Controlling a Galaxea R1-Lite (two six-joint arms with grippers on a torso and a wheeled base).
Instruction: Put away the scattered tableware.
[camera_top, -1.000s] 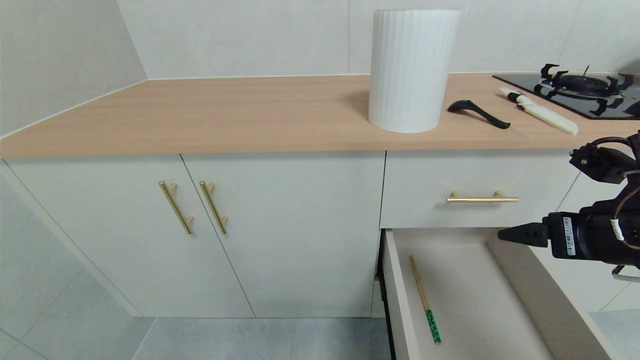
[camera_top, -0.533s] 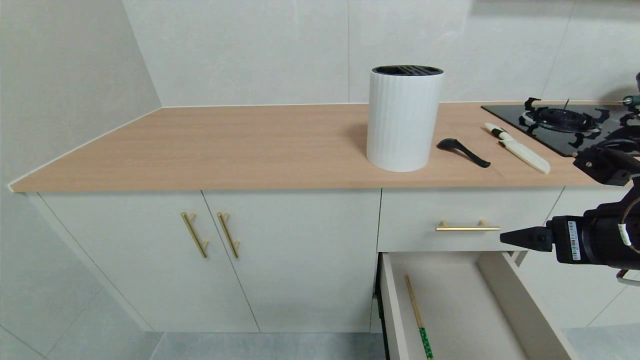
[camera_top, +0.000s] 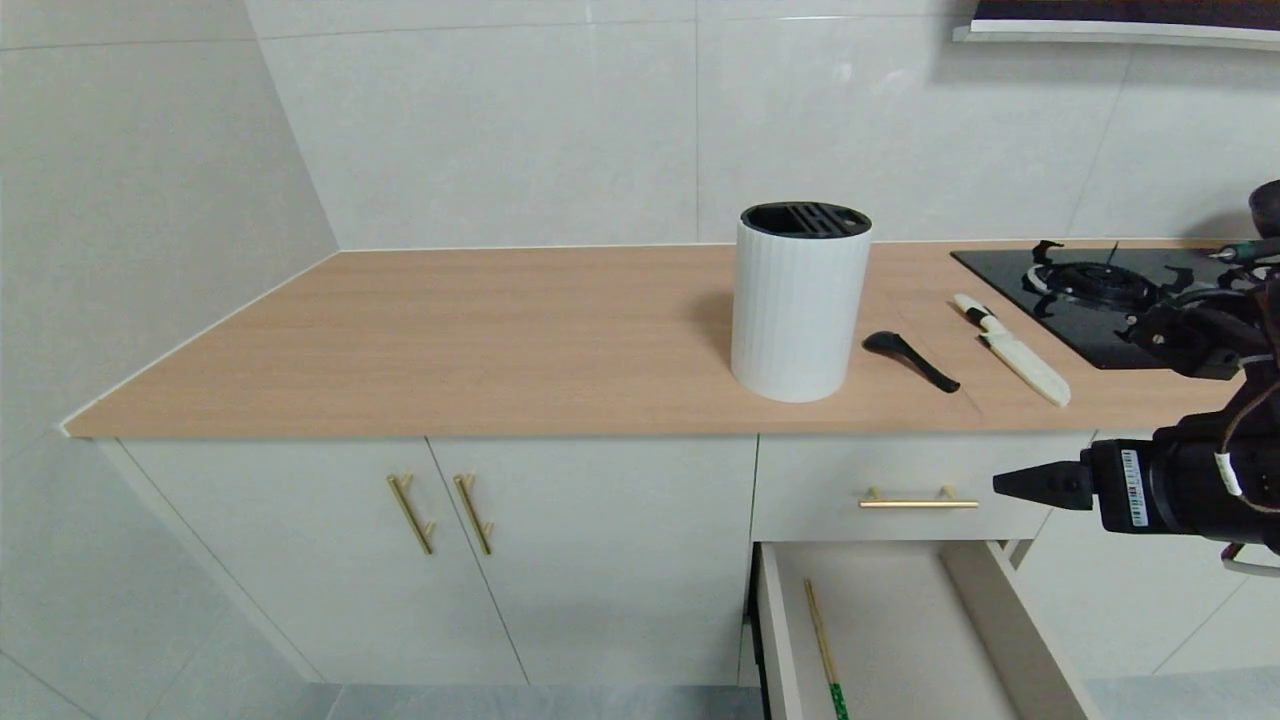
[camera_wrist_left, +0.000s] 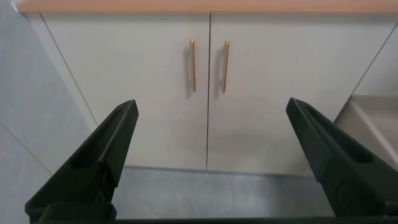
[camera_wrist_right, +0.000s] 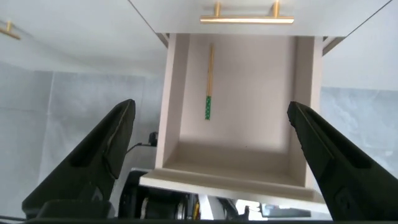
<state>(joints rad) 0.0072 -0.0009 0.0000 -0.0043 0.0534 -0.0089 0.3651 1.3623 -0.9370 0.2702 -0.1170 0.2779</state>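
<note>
1. Chopsticks: a pale wooden pair with green patterned ends. They lie side by side on the floor of the open drawer, near its left wall. In your head view the frame edge cuts off their near ends and the drawer's near part.
2. The spoon is black with a short curved handle. It lies on the wooden countertop, just right of the holder and apart from it.
3. The knife is cream-white with a black band. It lies flat between the spoon and the black stove, touching neither.
4. The holder is a white ribbed cylinder with a black slotted top, standing upright.
5. Your right gripper hangs above the open drawer. Its fingers are spread wide with nothing between them.
6. Your left gripper faces the two cabinet doors with brass handles. Its fingers are also spread wide and hold nothing.
7. The holder's slots look empty, with nothing sticking out of them.
</note>
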